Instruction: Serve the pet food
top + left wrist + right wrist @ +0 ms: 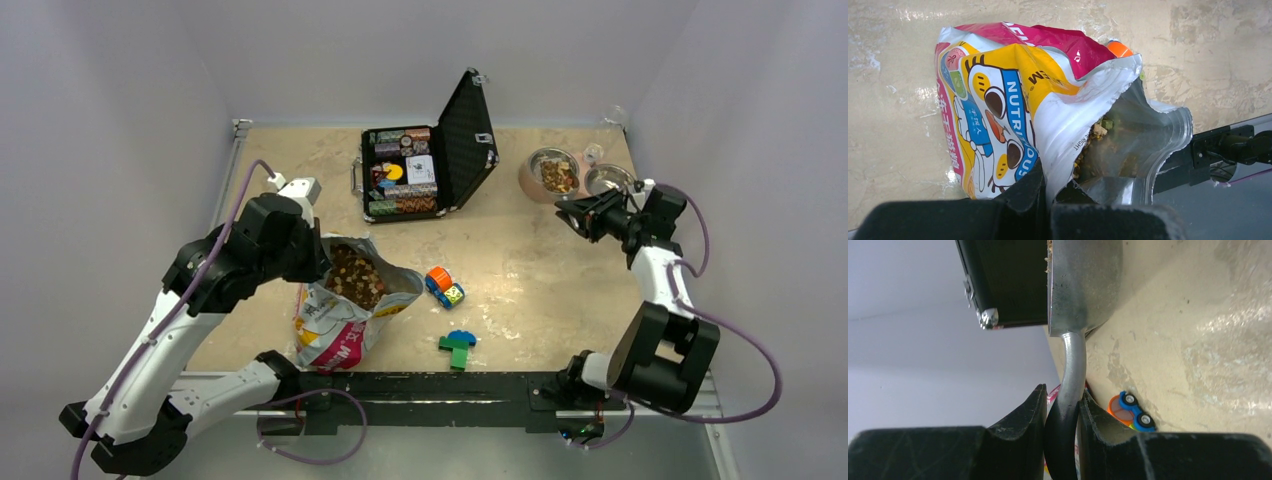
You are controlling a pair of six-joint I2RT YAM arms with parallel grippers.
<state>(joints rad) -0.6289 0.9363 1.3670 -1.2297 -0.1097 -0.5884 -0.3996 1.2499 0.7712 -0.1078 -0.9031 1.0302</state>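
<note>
Left gripper was clamped shut on the rim of the open bag, lower left of the top view. Pet food showed in the bag's mouth, and more sat in the left bowl of 2 at upper right. Right gripper was closed on the handle of a metal scoop, just below those bowls. Toy car and blocks lay mid-counter, with an open case at top center.
</note>
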